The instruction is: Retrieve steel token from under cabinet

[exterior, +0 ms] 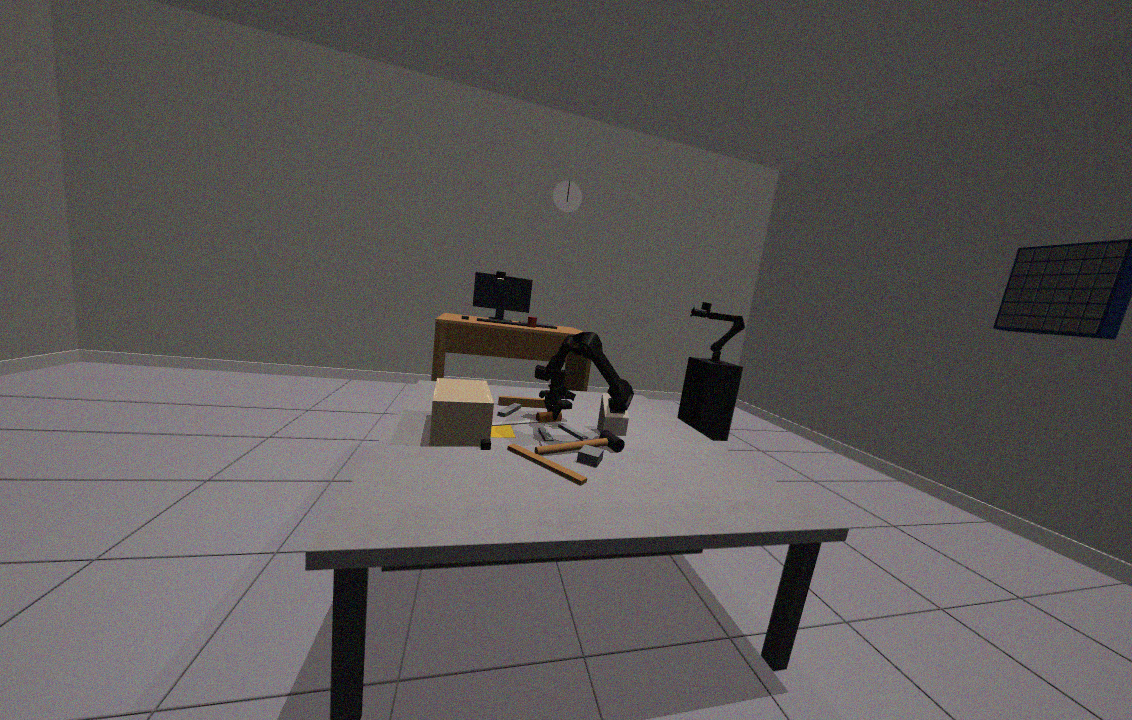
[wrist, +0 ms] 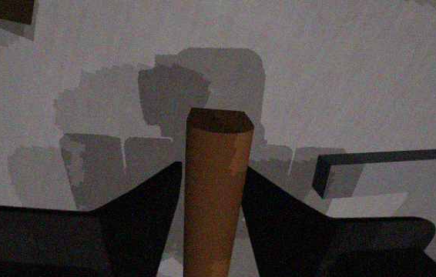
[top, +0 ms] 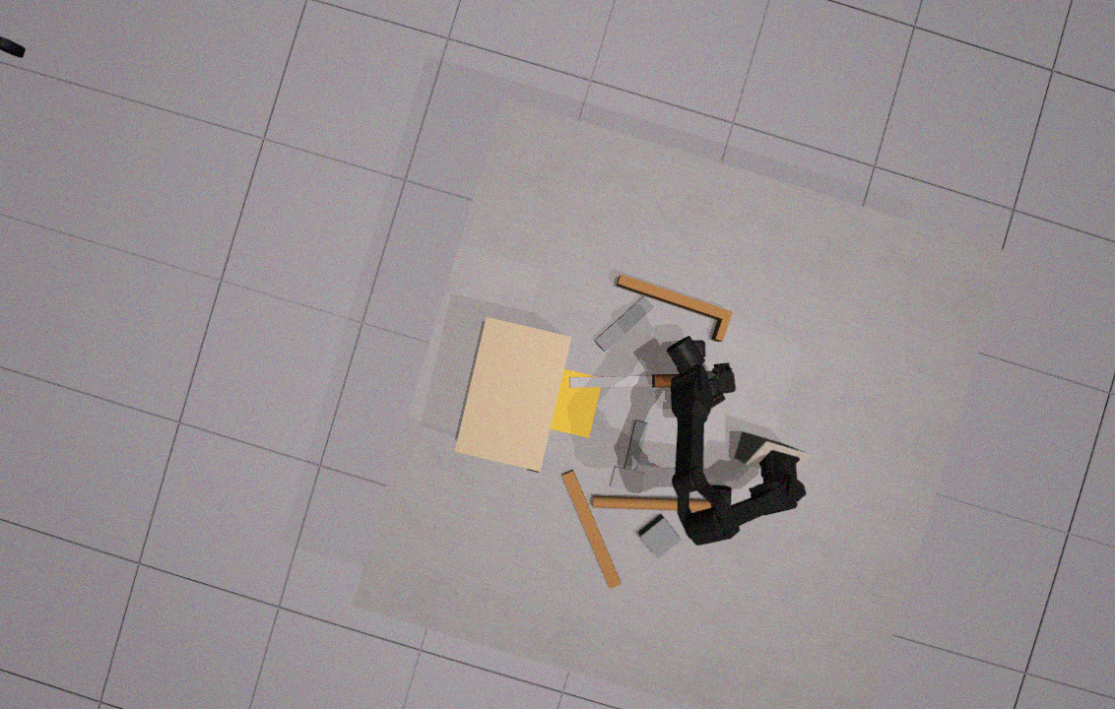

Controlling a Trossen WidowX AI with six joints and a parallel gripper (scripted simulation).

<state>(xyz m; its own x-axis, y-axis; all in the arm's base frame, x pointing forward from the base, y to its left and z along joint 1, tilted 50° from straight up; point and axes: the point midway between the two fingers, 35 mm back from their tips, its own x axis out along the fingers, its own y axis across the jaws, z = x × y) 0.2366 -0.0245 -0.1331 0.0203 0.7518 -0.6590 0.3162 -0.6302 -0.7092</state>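
The cabinet (top: pixel 513 396) (exterior: pixel 461 413) is a pale box; the yellow marked area (top: pixel 577 421) (exterior: pixel 503 432) lies at its front. The steel token is not visible in any view. A tool with a thin pale blade (top: pixel 610 382) and a round wooden handle (top: pixel 661 380) (exterior: pixel 543 417) (wrist: pixel 218 185) lies low at the table. Its blade crosses the marked area, with its tip just outside the cabinet's front edge. My gripper (exterior: pixel 554 415) (wrist: pixel 210 169) is slightly open around the handle, with a narrow gap at the left finger. In the overhead view the arm hides the fingertips.
An L-shaped wooden stick (top: pixel 672 295) and a grey bar (top: pixel 623 323) (exterior: pixel 509 410) lie on one side. A straight stick (top: pixel 592 533) (exterior: pixel 548 464), a hammer (top: pixel 641 503) (exterior: pixel 572 445) and a grey block (top: pixel 658 537) (exterior: pixel 590 457) lie on the other.
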